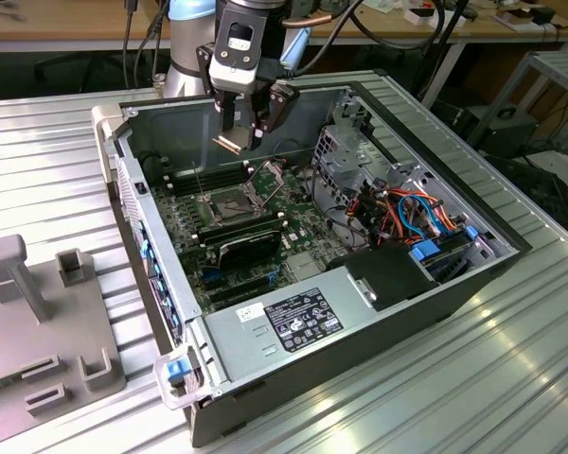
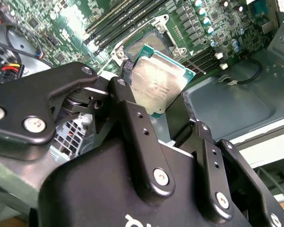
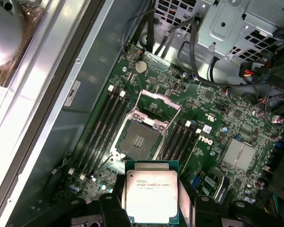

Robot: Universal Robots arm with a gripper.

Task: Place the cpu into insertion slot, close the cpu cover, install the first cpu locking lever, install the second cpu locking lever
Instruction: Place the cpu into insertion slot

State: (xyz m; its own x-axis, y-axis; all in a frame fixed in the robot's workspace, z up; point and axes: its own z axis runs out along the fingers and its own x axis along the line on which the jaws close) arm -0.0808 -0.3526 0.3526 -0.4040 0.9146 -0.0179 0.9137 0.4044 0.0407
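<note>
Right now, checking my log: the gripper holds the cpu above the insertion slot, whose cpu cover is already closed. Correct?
Not quite. The cpu cover stands open, swung back from the bare insertion slot, as the first wrist view shows. The gripper does hold the cpu above it.

Clamping cpu (image 3: 151,191) in gripper (image 3: 154,204), silvery top facing camera, near bare insertion slot (image 3: 139,140) with cpu cover (image 3: 160,98) swung open.
</note>
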